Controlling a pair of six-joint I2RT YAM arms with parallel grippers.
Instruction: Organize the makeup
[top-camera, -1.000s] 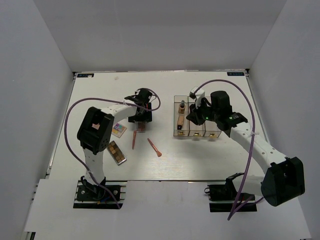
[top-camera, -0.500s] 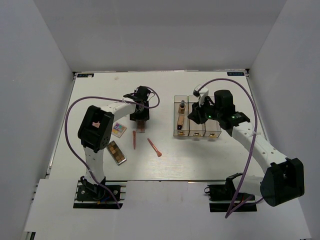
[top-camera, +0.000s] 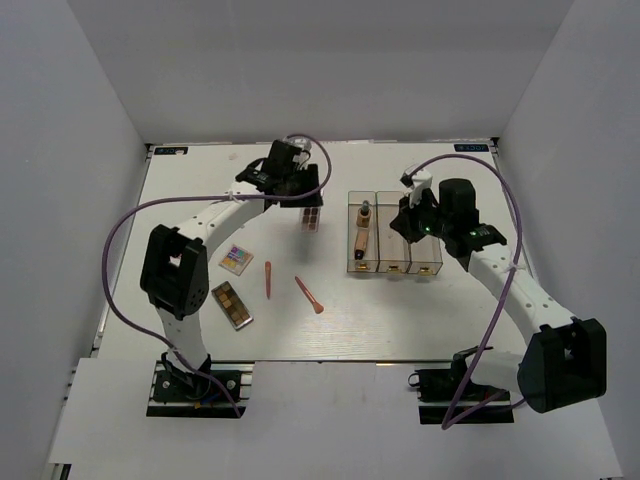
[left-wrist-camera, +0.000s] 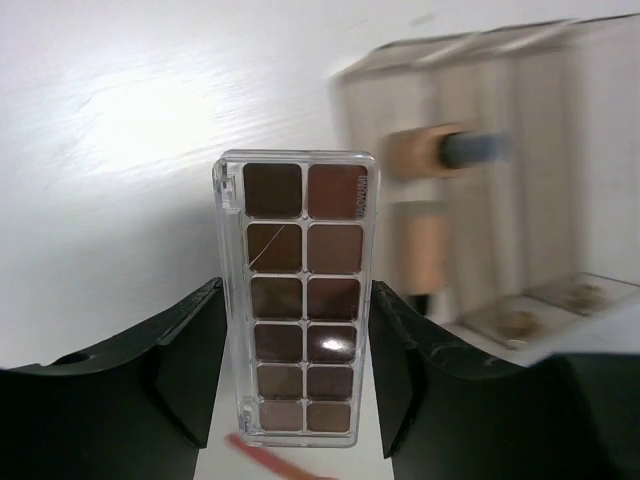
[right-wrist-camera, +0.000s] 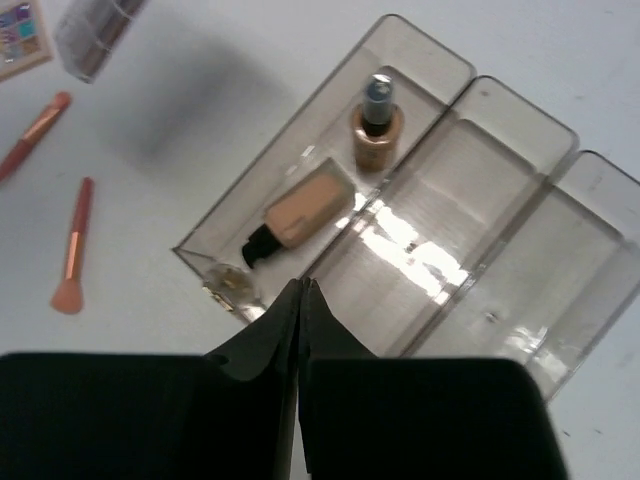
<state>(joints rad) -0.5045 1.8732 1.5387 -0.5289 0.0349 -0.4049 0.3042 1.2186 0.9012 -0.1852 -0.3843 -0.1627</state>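
My left gripper is shut on a clear palette of brown eyeshadow, held off the table just left of the clear boxes; from above the palette hangs below that gripper. In the leftmost box one tan bottle stands upright and another lies flat. My right gripper is shut and empty above the boxes' front edge. Two salmon sticks, a colourful palette and another brown palette lie on the table.
The three boxes stand side by side right of centre; the middle box and the right box hold nothing. White walls close in the table on three sides.
The left gripper closed on the brown palette, lifted it off the table and carried it back and right toward the boxes. The right gripper's fingers closed and it drew slightly right.
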